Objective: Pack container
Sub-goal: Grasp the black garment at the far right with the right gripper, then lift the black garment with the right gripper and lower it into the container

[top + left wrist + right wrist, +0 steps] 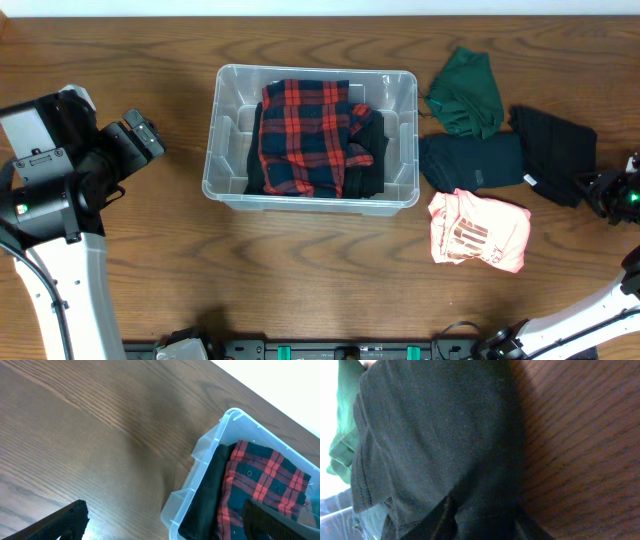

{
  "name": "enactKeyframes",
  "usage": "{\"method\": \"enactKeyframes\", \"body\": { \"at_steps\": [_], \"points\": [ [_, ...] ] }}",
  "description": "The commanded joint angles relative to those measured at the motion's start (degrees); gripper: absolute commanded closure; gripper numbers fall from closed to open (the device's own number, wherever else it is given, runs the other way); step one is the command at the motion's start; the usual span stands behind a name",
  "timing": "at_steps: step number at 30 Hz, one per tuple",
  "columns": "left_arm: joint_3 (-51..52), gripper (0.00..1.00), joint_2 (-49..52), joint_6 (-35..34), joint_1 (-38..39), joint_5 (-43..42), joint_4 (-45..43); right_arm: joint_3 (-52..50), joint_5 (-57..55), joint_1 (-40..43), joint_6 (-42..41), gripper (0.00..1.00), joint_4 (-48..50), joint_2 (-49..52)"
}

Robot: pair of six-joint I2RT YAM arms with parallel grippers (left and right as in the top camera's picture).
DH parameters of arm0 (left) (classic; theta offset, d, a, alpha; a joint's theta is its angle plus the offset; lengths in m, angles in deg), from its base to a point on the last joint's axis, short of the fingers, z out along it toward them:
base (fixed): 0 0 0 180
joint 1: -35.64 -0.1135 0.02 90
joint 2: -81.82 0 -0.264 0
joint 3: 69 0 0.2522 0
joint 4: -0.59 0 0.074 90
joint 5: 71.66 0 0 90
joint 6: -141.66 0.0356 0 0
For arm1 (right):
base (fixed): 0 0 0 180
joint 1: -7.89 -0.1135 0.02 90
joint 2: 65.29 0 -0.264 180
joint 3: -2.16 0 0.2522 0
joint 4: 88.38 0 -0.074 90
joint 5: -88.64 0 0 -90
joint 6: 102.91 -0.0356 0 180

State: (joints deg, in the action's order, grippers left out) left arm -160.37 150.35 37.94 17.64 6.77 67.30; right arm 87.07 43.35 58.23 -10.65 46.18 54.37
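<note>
1. Black garment (445,435) filled your R wrist cam. The right gripper (480,522) sat at its edge w/ cloth between the fingers; couldn't tell if it was clamped or loose.
2. Your left gripper (143,137) hung over the table (120,60), left of the container (212,170), jaws spread, holding nothing.
3. You had the container mid-table, w/ a red plaid shirt (305,135) on top of black cloth (372,150) inside.
4. Right of it lay a green garment (468,92), a dark garment (475,160) & a pink tee (478,232).
</note>
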Motion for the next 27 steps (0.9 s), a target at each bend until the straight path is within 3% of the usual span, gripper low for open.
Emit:
{"method": "enactKeyframes", "body": {
  "at_steps": [1, 4, 10, 18, 27],
  "points": [
    [0.13, 0.02, 0.22, -0.11, -0.31, 0.7, 0.17, -0.83, 2.6, -0.55, 0.11, 0.83, -0.35, 1.66],
    [0.13, 0.02, 0.22, -0.11, -0.31, 0.72, 0.17, -0.74, 8.44, -0.52, 0.0, 0.98, -0.31, 1.53],
    [0.13, 0.02, 0.22, -0.11, -0.31, 0.7, 0.15, -0.55, 20.65, -0.39, -7.15, 0.99, -0.11, -3.23],
    [0.13, 0.02, 0.22, -0.11, -0.31, 0.72, 0.15, -0.55, 21.75, -3.78, -12.5, 0.99, 1.53, -23.34],
    [0.13, 0.02, 0.22, -0.11, -0.31, 0.7, 0.15, -0.55, 22.25, -18.43, -32.22, 0.99, 19.45, -41.29]
  ]
}}
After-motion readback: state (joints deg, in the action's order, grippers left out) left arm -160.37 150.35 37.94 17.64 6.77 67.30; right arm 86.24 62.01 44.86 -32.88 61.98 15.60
